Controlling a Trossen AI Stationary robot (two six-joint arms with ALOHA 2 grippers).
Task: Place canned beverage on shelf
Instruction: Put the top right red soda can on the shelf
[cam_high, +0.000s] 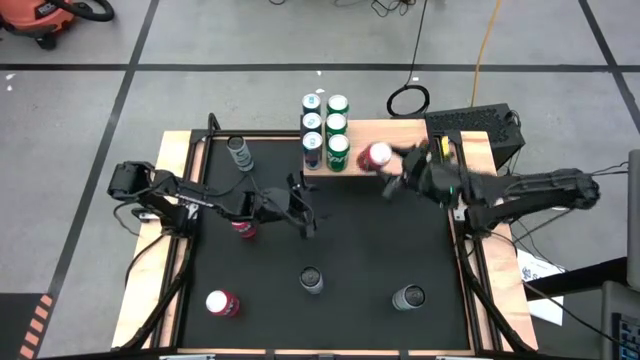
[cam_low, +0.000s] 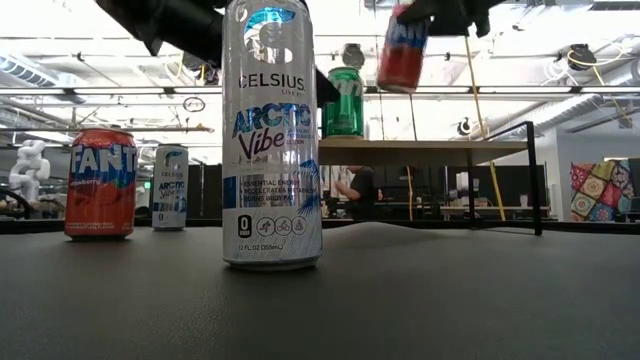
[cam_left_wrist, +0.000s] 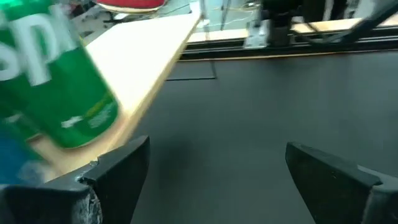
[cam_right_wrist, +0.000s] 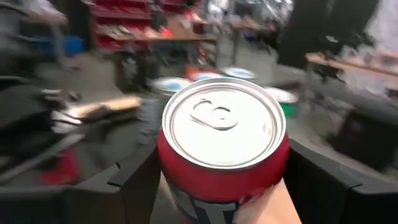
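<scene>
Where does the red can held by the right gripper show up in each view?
High view: red can above the shelf, right of the green cans, in the right gripper.
Low view: top, right of centre, tilted, above the shelf board.
Left wrist view: only a red edge at the top, possibly it; cannot tell.
Right wrist view: centre, top facing the camera.
Shared landmark: the shelf.

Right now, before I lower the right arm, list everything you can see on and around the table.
Shelf: one, light wood, table's far edge.
Cans on shelf: six, green and blue-white, at its left end.
Red can: one, held above the shelf.
Cans on black mat: five; silver far left, red near left claw, red near-left corner, silver centre front, silver front right.
Left claw: open, mid-table.
Right claw: shut on red can.
</scene>
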